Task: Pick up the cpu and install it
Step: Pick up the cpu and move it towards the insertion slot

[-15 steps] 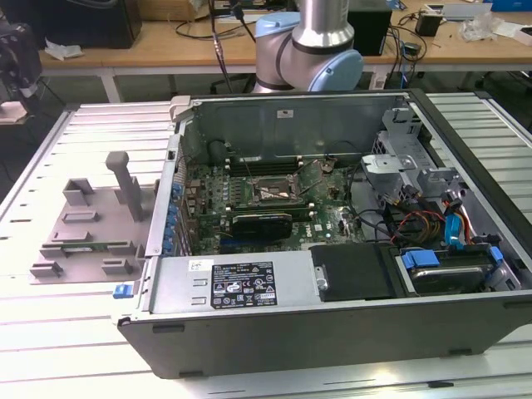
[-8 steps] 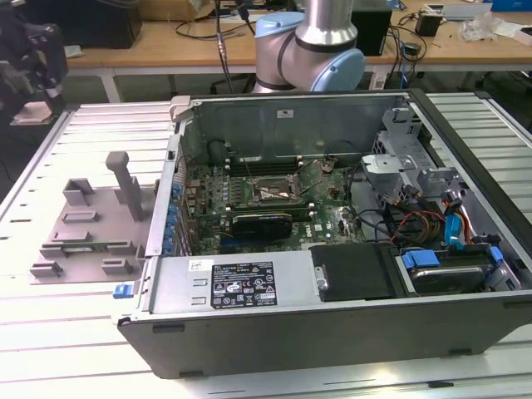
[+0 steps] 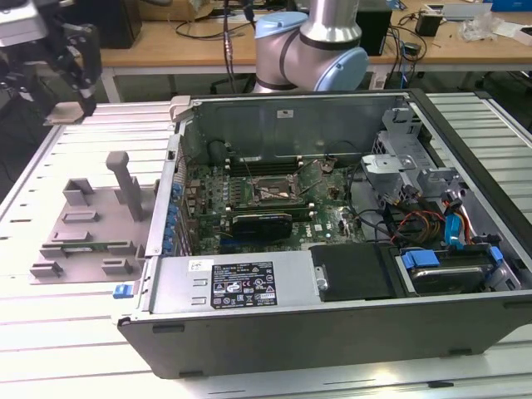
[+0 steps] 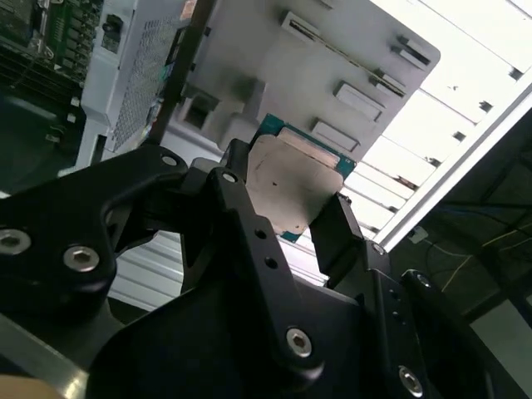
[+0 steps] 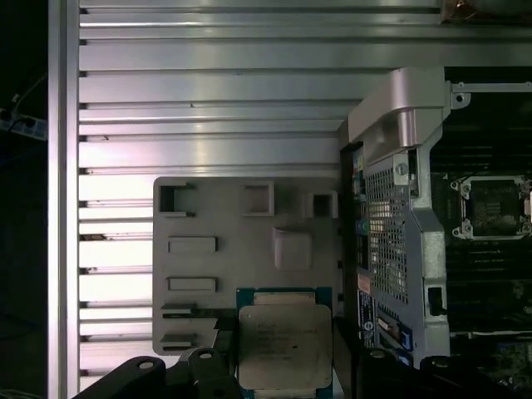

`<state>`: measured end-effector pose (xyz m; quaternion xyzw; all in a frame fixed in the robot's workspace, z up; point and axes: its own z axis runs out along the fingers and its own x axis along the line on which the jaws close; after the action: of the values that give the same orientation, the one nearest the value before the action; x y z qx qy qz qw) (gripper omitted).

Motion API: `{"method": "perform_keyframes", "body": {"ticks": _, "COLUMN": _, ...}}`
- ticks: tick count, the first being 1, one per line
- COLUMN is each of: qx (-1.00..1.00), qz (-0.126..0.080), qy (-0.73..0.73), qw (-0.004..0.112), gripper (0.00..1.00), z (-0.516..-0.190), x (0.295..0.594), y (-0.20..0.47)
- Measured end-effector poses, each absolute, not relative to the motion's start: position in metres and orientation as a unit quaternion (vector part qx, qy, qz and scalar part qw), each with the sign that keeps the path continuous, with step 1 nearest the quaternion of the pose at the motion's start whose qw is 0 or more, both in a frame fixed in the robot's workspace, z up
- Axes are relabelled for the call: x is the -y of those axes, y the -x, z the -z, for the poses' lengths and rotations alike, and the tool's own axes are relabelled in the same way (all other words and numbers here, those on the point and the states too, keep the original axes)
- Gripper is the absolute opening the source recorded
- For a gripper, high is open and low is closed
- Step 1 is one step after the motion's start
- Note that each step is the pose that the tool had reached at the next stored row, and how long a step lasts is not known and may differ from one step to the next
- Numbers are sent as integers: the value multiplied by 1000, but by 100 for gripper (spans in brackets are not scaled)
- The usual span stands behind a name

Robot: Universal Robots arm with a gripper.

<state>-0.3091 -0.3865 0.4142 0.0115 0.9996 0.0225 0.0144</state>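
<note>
The cpu (image 5: 283, 339), a flat square chip with a pale silver top and a green edge, is held between my gripper's (image 5: 283, 353) two black fingers, which are shut on its opposite sides. In the second wrist view the cpu (image 4: 291, 179) sits in the gripper (image 4: 287, 198) with its metal top facing the camera. The exterior view has the gripper (image 3: 71, 104) raised at its far left, above the far end of the table, with the cpu (image 3: 63, 112) as a pale patch at the fingertips. The motherboard's empty socket (image 3: 270, 191) lies open inside the case, also seen as the socket (image 5: 490, 204).
A grey plastic fixture (image 3: 91, 224) with upright posts lies on the slatted table below the gripper, left of the open computer case (image 3: 332, 332). Drive cage and cables (image 3: 432, 208) crowd the case's right side. The arm's base (image 3: 312, 50) stands behind the case.
</note>
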Motion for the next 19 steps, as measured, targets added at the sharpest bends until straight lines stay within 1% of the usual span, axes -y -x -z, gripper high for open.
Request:
{"method": "perform_keyframes", "body": {"ticks": 16, "qx": -1000, "qz": -22, "qy": -11, "qw": 12, "gripper": 54, "z": -414, "x": 393, "y": 233}}
{"method": "perform_keyframes", "body": {"ticks": 19, "qx": -1000, "qz": -22, "qy": -12, "qw": 12, "gripper": 54, "z": -414, "x": 394, "y": 210}}
